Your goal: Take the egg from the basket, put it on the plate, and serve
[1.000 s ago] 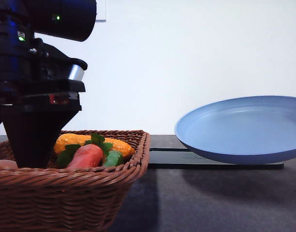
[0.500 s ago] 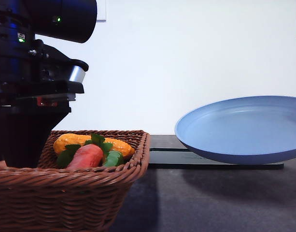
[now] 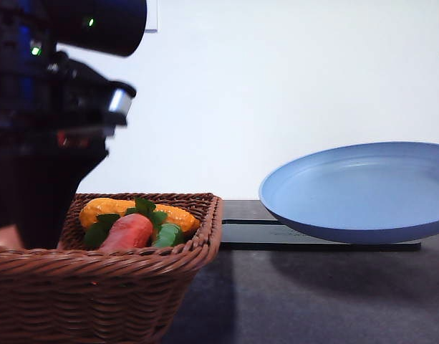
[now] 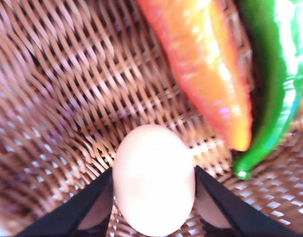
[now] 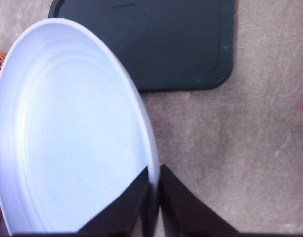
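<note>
My left claw (image 4: 153,197) grips the egg (image 4: 153,178) at its middle inside the basket (image 3: 104,287); smooth, probably slippery. My right claw (image 5: 153,185) pinches the plate (image 5: 67,133) rim.

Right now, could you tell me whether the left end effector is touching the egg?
Touching. In the left wrist view, the left end effector has a finger pressed against each side of the egg, no gap visible.

Orange-red pepper toy (image 4: 205,74) beside green pepper (image 4: 277,84); yellow-orange vegetable (image 3: 108,208) behind; black tray (image 5: 171,44) on table (image 5: 270,148).
</note>
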Robot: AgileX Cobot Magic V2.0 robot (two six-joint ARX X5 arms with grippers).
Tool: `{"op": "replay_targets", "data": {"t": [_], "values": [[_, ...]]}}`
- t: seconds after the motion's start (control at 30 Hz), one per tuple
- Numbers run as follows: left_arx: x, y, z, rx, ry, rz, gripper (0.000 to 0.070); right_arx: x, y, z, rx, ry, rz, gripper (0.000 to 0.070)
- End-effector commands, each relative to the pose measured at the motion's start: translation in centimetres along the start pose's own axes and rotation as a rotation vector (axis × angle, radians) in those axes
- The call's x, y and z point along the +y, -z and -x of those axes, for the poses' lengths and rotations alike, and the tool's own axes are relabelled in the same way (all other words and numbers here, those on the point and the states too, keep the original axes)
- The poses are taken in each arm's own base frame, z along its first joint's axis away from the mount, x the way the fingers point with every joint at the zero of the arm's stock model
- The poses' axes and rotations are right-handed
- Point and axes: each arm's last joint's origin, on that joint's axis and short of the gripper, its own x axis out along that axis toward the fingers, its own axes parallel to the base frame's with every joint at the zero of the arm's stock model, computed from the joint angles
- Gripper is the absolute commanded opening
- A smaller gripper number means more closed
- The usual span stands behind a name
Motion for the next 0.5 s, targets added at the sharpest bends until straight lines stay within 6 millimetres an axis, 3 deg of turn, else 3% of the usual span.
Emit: {"op": "replay_targets", "data": {"t": [0.0, 0.17, 0.3, 0.47], "values": [[-0.6, -1.0, 1.2, -0.031, 0.004, -0.046, 0.0185, 0.1, -0.2, 0.0, -0.013, -0.008, 0.0, 0.0], [-1.1, -2.9, 5.7, -0.145, 0.034, -0.076, 0.0185, 0.2, -0.2, 0.0, -0.006, -0.025, -0.003, 0.0], [-1.7, -4.8, 9.8, -0.334, 0.085, -0.076, 0.0185, 0.5, -0.1, 0.0, 0.022, -0.124, -0.007, 0.0], [-2.9, -6.5, 12.4, -0.563, 0.163, -0.095, 0.0185, 0.7, 0.1, 0.1, 0.052, -0.191, -0.026, 0.0]]}}
